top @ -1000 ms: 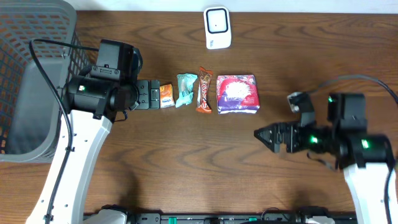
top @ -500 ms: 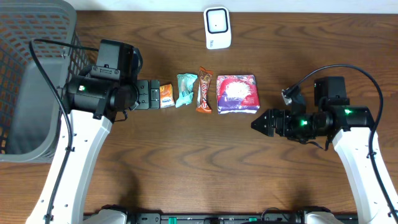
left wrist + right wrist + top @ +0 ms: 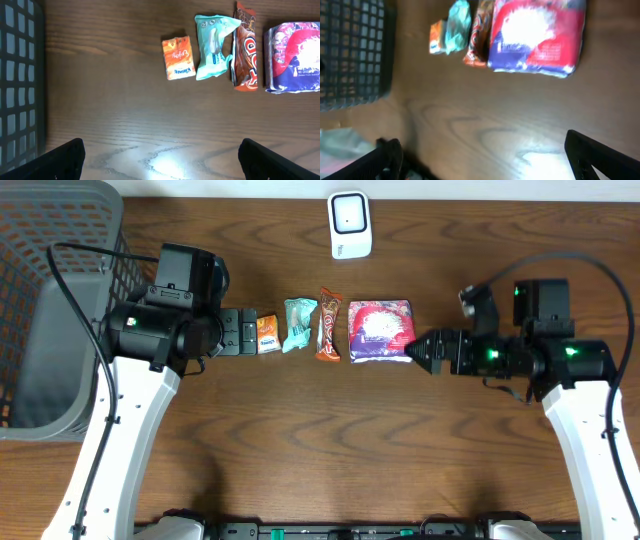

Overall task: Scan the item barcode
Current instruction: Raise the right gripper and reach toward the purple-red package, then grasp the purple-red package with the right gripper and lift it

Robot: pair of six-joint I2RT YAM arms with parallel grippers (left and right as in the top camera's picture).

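- Purple-and-red packet (image 3: 381, 330): we find it lying flat on the wooden table (image 3: 300, 440). It is on the robot's side of the white scanner (image 3: 350, 225), a little toward the scanner's right-arm side and well apart from it.
- Brown-orange bar (image 3: 329, 325): we place it almost straight in front of the scanner, on the robot's side. It lies lengthwise just beside the packet.
- Teal wrapper (image 3: 298, 324) and orange carton (image 3: 267, 334): these continue the same row toward the scanner's left-arm side. The carton is the farther of the two from the scanner.
- Grey mesh basket (image 3: 50, 300): it stands far out on the scanner's left-arm side, at the end of the table.
- Right gripper (image 3: 416, 350): it hangs on the scanner's right-arm side, nearer the robot than the scanner.
  - Its jaws are spread wide and hold nothing.
  - In the right wrist view we see its fingers (image 3: 385, 155) at the lower corners, bare wood between them and the packet ahead.
  - From overhead the tips appear at the packet's edge. They do not touch it.
- Left gripper (image 3: 250, 332): it sits on the scanner's left-arm side, level with the row.
  - Its jaws are likewise fully apart and empty.
  - In the left wrist view its fingers (image 3: 60, 160) frame only bare table, with the carton ahead of them.
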